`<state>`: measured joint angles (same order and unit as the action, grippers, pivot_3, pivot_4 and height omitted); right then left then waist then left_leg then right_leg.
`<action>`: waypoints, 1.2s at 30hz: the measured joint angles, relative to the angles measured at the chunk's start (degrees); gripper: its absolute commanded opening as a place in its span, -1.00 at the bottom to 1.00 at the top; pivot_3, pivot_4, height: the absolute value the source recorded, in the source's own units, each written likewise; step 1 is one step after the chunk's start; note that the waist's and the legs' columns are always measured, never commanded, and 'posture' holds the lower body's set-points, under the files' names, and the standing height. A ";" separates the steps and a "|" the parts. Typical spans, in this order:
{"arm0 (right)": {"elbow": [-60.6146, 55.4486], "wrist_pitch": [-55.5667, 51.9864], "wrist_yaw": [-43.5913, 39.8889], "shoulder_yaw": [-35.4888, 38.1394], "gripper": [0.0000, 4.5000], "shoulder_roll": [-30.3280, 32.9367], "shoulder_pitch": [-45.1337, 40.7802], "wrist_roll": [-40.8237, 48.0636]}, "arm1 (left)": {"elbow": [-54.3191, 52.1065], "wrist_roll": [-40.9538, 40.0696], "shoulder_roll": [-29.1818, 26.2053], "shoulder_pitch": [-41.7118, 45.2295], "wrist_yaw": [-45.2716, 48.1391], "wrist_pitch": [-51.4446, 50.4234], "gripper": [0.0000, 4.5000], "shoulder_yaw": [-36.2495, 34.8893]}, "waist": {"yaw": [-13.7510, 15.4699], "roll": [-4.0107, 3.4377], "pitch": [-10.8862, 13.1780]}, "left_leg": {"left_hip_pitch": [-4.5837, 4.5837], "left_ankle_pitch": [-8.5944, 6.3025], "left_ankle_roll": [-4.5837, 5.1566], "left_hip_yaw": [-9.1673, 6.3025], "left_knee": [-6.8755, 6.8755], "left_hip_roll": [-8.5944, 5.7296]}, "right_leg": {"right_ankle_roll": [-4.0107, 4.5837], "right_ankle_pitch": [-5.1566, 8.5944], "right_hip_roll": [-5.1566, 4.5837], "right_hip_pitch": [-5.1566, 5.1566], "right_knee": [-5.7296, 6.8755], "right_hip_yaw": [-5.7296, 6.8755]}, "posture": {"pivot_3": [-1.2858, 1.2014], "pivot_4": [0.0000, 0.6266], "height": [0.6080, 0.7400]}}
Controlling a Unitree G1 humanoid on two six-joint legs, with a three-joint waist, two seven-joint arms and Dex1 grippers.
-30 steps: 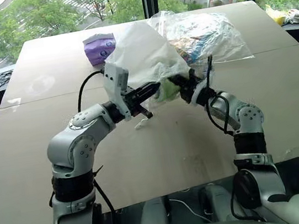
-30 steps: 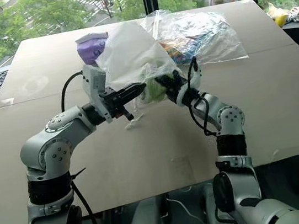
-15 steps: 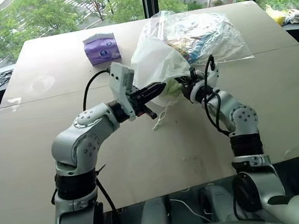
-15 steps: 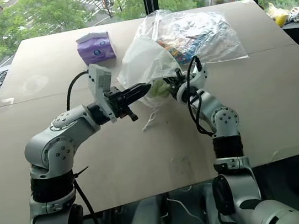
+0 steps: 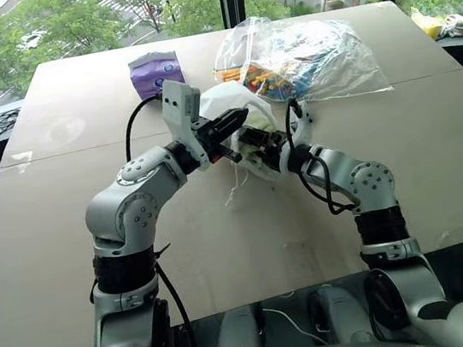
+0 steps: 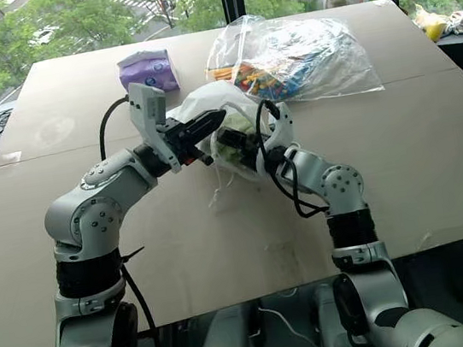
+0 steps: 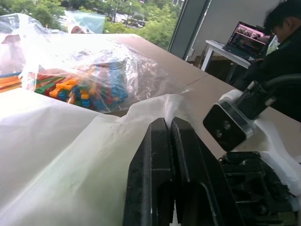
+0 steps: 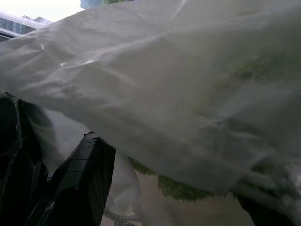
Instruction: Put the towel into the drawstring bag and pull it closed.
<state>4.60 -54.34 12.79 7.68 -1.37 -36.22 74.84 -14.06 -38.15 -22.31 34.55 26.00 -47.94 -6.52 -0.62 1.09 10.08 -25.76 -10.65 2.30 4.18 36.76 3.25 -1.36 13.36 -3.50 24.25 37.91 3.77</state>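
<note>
While our left gripper stays pressed together on the drawstring bag above the tabletop, the towel sits inside; our right gripper looks spread at the mouth; the cord remains unpulled.

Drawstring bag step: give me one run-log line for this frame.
left gripper: shut on drawstring bag | right gripper: at bag mouth, grip unclear | towel: green inside bag | cord: hanging loose, bag not closed
</note>
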 measured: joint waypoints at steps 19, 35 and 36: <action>-3.60 24.00 -40.33 -21.93 0.61 34.55 8.29 -48.66 | 3.73 2.09 1.67 1.42 -1.27 2.21 -1.00 -0.07 | -0.16 0.02 0.01 | 0.06 0.00 -0.01 0.00 0.06 0.00 | -0.20 0.13 0.35 0.02 -0.01 -0.12 | 0.03 -0.52 1.00; 19.21 39.69 -41.61 -20.79 0.50 21.06 -0.16 -65.52 | 3.80 2.81 1.29 1.25 -1.53 2.23 -1.00 -0.16 | -0.25 0.06 0.01 | 0.21 0.01 -0.02 0.04 0.40 0.04 | 0.01 -0.15 0.44 -0.17 0.09 -0.37 | 0.03 -0.52 1.00; 19.18 38.33 -41.87 -20.00 0.37 20.58 -0.18 -65.20 | 3.78 2.95 1.28 1.19 -1.53 2.23 -1.00 -0.16 | -0.24 0.05 0.00 | 0.23 0.01 -0.02 0.03 0.40 0.04 | 0.01 -0.16 0.44 -0.18 0.10 -0.36 | 0.03 -0.52 1.00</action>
<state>23.78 -16.01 -29.07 -12.32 19.21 -36.40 9.64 -10.29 -35.21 -21.03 35.74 24.47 -45.71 -6.69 -0.86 1.14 10.08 -25.53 -10.63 2.28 4.21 37.15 3.29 -1.36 13.20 -3.06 24.07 38.01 3.41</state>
